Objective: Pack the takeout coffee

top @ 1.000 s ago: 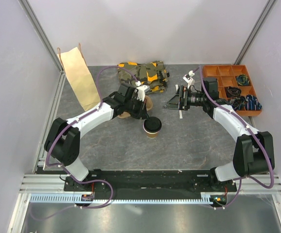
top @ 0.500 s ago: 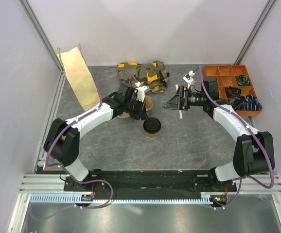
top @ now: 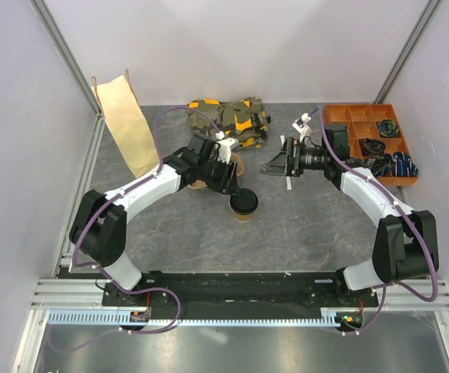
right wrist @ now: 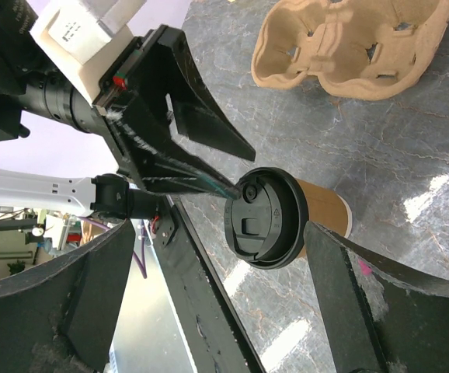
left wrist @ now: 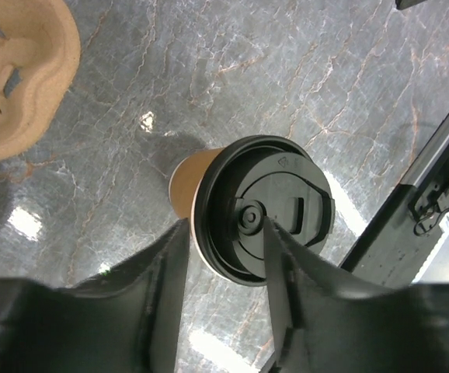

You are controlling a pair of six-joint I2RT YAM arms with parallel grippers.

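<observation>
Grey stone-patterned tabletop (top: 310, 225) carries, in the overhead view, the small tan kraft-paper coffee cup with a round black plastic lid (top: 243, 203). It is upright near the middle, just in front of the brown moulded-pulp cup tray (top: 238, 165). The left gripper (top: 234, 187) reaches down to the cup's far edge. The right gripper (top: 275, 165) hangs apart to the right, clear of the cup. A tall tan paper bag with handles (top: 123, 124) stands at the far left.

From the left wrist, the two black fingers (left wrist: 166, 295) stand parted, one beside the lid's rim and the other over the lid's centre. Whether either pad touches the plastic is hard to tell. The cup stands on the table, beside the tray rather than in it.

From the right wrist, that gripper's own jaws are spread wide and grip nothing. The cup shows beyond them, with the left gripper's fingertip at its lid.
</observation>
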